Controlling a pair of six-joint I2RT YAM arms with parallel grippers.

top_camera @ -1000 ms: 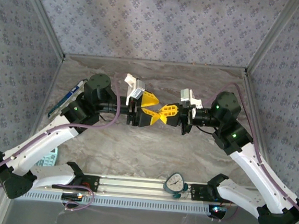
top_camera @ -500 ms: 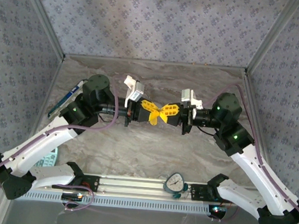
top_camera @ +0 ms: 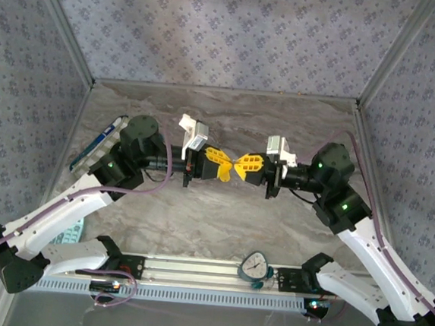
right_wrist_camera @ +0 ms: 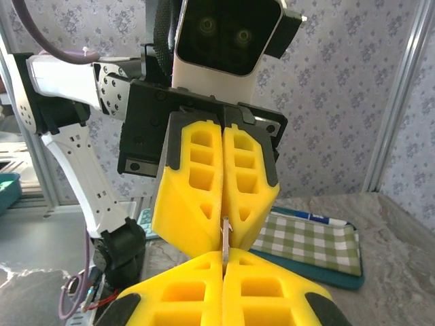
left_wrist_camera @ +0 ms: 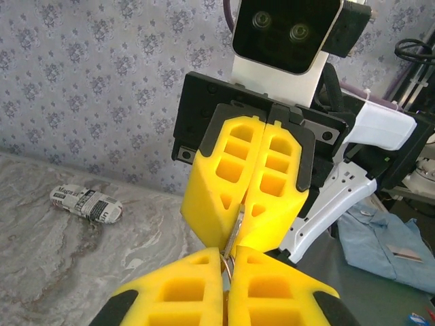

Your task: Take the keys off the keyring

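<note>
Keys (left_wrist_camera: 235, 234) in left wrist view: a thin silvery sliver in the air above the table (left_wrist_camera: 102, 272), pinched btwn two pairs of hollow-celled yellow pads. The left claw (left_wrist_camera: 226, 257) at bottom is pressed closed on it, w/ a small wire loop, the keyring (left_wrist_camera: 227, 261), at its tips. The right claw (left_wrist_camera: 239, 217) faces it, closed on the sliver's upper end. Behind, on the grey marbled table, lies a crumpled newsprint-wrapped lump (left_wrist_camera: 86, 202); a blue cloth (left_wrist_camera: 387, 241) is at right. Right wrist view: the keys stand upright, right claw clamped below and left claw clamped above. Beyond is a green-white checked pouch (right_wrist_camera: 314, 242), teal-edged, w/ a pen (right_wrist_camera: 325, 218) lying on it. Top view: both claws meet tip to tip over the table ctr. A teal lattice basket (top_camera: 70, 230) sits at left, contents can't be told. A round white dial (top_camera: 254, 266) sits by the near rail.
</note>
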